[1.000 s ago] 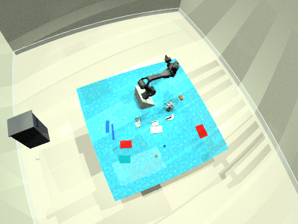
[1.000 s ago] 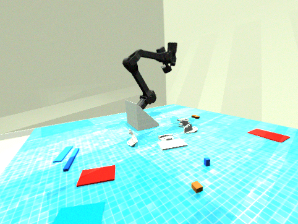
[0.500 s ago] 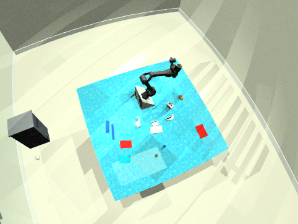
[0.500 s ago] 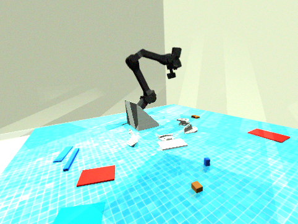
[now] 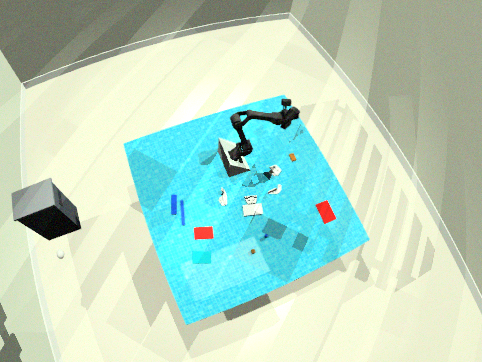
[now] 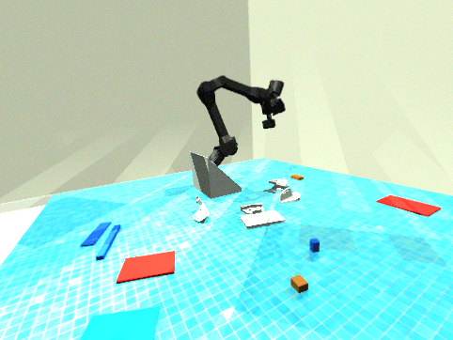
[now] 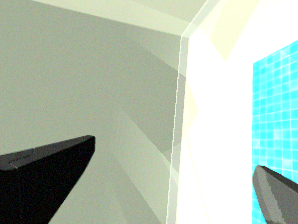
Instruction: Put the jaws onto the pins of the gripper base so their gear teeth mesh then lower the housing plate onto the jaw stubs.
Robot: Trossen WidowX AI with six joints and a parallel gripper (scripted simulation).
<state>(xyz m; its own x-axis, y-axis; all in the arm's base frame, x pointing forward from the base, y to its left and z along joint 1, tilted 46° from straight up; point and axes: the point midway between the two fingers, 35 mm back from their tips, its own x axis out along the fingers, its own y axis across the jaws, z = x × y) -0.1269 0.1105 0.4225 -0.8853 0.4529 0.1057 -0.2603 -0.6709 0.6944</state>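
Exterior view catches a black robot arm [image 5: 261, 116] [image 6: 215, 116] arched above the far part of a blue tiled surface [image 5: 300, 215] [image 6: 211, 291], its gripper [image 5: 286, 125] [image 6: 269, 125] [image 7: 170, 157] raised well clear of the parts, jaws wide open and nothing between them. The arm rises from a grey wedge-shaped stand [image 5: 229, 167] [image 6: 223, 183]. White task parts lie scattered in the middle of the surface: a curved white piece [image 5: 223, 198] [image 6: 201, 212] at left, a small white piece [image 5: 250, 200] [image 6: 252, 208] just beyond a flat white plate [image 5: 252, 209] [image 6: 262, 219], a second curved piece [image 5: 275, 189] [image 6: 289, 195] to the right and another white part [image 5: 274, 170] [image 6: 278, 182] beyond it. The two curved pieces lie apart from the other parts, unassembled; which part is the gripper base cannot be told. Two blue bars [image 5: 174, 204] [image 6: 96, 234] and a red panel [image 5: 203, 233] [image 6: 147, 266] lie at left, a second red panel [image 5: 326, 212] [image 6: 408, 205] at far right. Toward the near side sit a blue block [image 5: 266, 236] [image 6: 314, 245] and an orange block [image 5: 253, 251] [image 6: 299, 284]. In the wrist view, faint marks on one black finger [image 7: 60, 167] are too indistinct to read.
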